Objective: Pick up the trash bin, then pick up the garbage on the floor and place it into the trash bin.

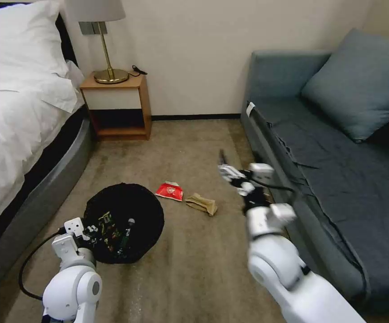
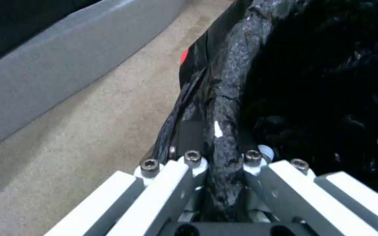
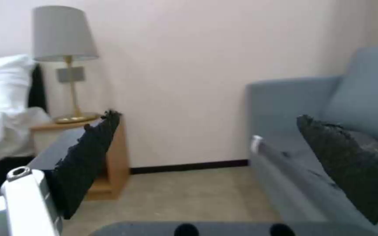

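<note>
— How far along was the job?

— The left gripper (image 2: 221, 170) was clamped on the rim of the trash bin (image 1: 125, 220), which sat on the carpet (image 1: 194, 278) near the bed (image 1: 19, 134). I couldn't tell whether it was lifted off the floor.

— And the other arm?

— The right gripper (image 3: 206, 157) hung spread wide with nothing between its pads, raised beside the sofa (image 1: 338, 179) and pointing toward the wall.

— What was left?

— A red-white packet (image 1: 169, 191) and a crumpled tan paper (image 1: 201, 203) lay on the carpet just beyond the bin, close together. Some things already showed inside the bin. I'd judge it about halfway done.
</note>
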You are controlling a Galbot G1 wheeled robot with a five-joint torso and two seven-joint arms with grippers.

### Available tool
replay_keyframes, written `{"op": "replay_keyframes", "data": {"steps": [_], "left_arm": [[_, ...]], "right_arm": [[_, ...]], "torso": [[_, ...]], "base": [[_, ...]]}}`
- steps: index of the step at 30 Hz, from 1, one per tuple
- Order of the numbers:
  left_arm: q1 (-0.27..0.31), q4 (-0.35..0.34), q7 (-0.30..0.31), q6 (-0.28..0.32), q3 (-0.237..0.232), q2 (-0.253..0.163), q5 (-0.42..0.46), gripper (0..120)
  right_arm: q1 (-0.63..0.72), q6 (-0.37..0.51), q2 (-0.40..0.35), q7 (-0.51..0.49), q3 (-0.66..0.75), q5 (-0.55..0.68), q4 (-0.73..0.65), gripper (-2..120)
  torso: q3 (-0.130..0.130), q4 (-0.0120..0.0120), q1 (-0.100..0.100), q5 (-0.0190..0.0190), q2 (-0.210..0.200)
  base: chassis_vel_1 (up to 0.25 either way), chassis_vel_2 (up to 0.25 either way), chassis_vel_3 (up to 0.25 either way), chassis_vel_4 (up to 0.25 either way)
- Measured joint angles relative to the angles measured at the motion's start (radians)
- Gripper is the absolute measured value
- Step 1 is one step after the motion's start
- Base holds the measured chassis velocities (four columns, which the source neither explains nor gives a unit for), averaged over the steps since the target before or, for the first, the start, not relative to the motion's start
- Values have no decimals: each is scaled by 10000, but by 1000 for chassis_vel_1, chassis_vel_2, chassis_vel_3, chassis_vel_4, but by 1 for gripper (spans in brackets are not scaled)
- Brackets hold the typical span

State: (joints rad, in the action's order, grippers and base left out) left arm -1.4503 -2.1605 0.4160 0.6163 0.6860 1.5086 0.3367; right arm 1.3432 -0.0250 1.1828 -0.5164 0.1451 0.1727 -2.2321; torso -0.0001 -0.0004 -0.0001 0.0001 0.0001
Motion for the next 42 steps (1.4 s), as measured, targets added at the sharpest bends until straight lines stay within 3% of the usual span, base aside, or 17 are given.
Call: {"op": "replay_keyframes", "data": {"steps": [4, 12, 22, 42], "left_arm": [[-11, -70, 0, -38, 3, 0, -21, 2], [1, -299, 0, -18, 53, 22, -22, 2], [-65, -442, 4, -12, 80, 83, -48, 2], [90, -251, 13, -11, 252, 86, -54, 2]], "right_arm": [[1408, -759, 545, 138, 214, -1039, -182, 100], [2147, -1284, 1073, 222, 192, -1863, -125, 100], [2010, -1357, 1087, 231, 45, -1876, 54, 100], [1172, -1102, 877, 194, -243, -1425, 666, 100]], "torso": [[0, 2, 0, -2, 0], [0, 4, -1, -1, 0], [0, 4, -1, -2, 0], [2, 4, 0, -1, 0]], "base": [[0, 0, 0, 0], [0, 0, 0, 0], [-35, 50, 41, -37], [-168, 169, 164, -168]]}}
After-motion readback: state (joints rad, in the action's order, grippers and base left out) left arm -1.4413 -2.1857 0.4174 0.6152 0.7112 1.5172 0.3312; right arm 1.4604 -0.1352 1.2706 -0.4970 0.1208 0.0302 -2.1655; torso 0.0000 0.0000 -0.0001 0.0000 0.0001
